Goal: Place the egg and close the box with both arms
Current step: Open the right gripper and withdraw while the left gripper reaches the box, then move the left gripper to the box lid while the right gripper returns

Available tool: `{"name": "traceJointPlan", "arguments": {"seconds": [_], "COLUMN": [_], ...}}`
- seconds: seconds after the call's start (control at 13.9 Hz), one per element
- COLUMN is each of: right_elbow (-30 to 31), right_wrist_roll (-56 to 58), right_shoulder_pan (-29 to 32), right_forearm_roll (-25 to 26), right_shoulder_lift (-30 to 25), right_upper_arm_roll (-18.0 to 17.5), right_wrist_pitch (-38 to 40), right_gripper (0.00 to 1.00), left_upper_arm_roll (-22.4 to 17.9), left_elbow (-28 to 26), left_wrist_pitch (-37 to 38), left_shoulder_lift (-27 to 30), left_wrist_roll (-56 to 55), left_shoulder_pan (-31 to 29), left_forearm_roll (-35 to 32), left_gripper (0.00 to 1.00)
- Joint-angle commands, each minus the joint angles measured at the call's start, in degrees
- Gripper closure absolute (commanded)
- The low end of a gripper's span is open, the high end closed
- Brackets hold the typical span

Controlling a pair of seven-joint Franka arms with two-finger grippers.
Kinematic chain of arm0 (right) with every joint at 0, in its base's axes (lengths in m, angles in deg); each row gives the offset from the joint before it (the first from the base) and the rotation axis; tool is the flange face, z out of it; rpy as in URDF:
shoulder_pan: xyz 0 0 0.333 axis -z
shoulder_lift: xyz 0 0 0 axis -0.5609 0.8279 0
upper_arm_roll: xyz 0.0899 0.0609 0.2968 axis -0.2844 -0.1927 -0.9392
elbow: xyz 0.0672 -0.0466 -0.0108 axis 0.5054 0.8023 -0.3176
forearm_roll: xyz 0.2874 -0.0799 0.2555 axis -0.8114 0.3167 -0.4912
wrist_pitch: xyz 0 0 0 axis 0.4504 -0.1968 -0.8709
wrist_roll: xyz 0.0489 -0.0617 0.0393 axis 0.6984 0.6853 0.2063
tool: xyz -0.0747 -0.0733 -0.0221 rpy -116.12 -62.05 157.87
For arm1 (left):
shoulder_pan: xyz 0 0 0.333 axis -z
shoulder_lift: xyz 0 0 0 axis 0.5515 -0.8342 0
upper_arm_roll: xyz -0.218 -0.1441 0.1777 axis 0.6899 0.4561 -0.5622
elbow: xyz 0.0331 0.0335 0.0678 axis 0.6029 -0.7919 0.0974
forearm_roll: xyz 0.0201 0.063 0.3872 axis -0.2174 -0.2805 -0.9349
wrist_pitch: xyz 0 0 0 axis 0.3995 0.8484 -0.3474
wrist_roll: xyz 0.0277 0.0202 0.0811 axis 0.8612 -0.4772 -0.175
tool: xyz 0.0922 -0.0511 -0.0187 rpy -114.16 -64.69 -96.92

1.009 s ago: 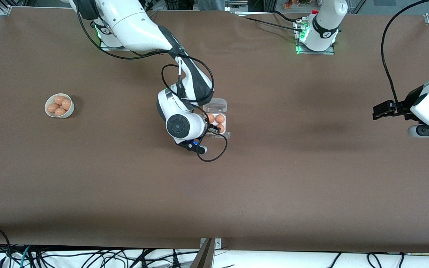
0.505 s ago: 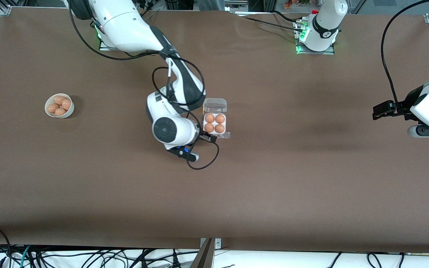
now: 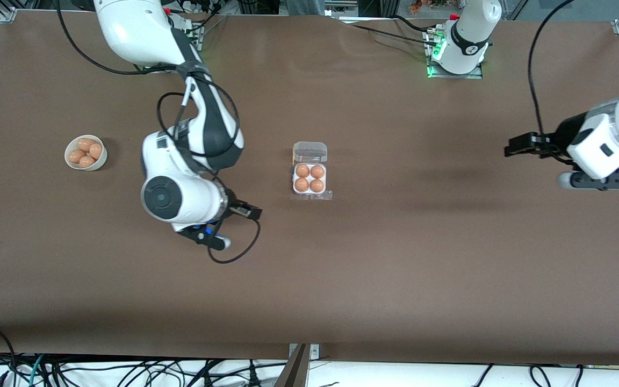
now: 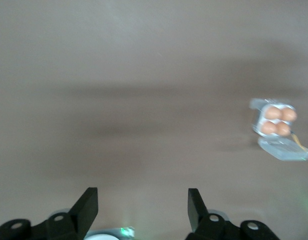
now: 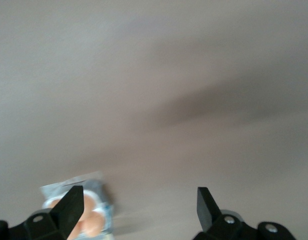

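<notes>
The box lies mid-table with its clear lid folded open, away from the front camera. Every cell of its white tray holds a tan-orange egg. My right gripper is beside the box, toward the right arm's end, open and empty. In the right wrist view the box shows partly past one finger of the right gripper. My left gripper hangs open and empty near the left arm's end. In the left wrist view its gripper faces bare tabletop, with the distant box off at the right edge.
A round white bowl with several more eggs stands toward the right arm's end. Brown tabletop lies between the box and each gripper. Cables trail from both wrists.
My right gripper opened, pulled off the box and swung back toward the right arm's end, leaving the tray full. The left arm shifted a little toward the box.
</notes>
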Motion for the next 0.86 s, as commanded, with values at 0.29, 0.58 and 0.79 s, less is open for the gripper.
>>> {"name": "traceJointPlan", "arguments": {"seconds": [0.29,0.58,0.79], "right_elbow": [26.10,38.20,43.48], "right_wrist_roll": [11.74,14.31,23.76], "right_shoulder_pan": [8.03,24.57,31.34], "right_forearm_roll": [14.04,27.02,27.02], "right_shoulder_lift": [-17.22,-29.02,-38.69], "right_upper_arm_roll": [-5.75,-21.00,-22.33], "right_wrist_pitch": [-14.42,-19.59,-18.45], "right_gripper": [0.00,0.00,0.00], "left_upper_arm_roll": [16.57,16.49,16.49], "left_elbow": [0.28,0.46,0.46], "left_wrist_pitch": [5.54,1.78,-4.64], "left_shoulder_lift": [-7.90,-13.70,-18.27], "left_wrist_roll": [-23.24,-30.28,-34.77], "left_shoulder_pan": [6.38,13.34,18.43], "left_forearm_roll": [1.49,5.62,6.07], "left_gripper": [0.52,0.60,0.61]}}
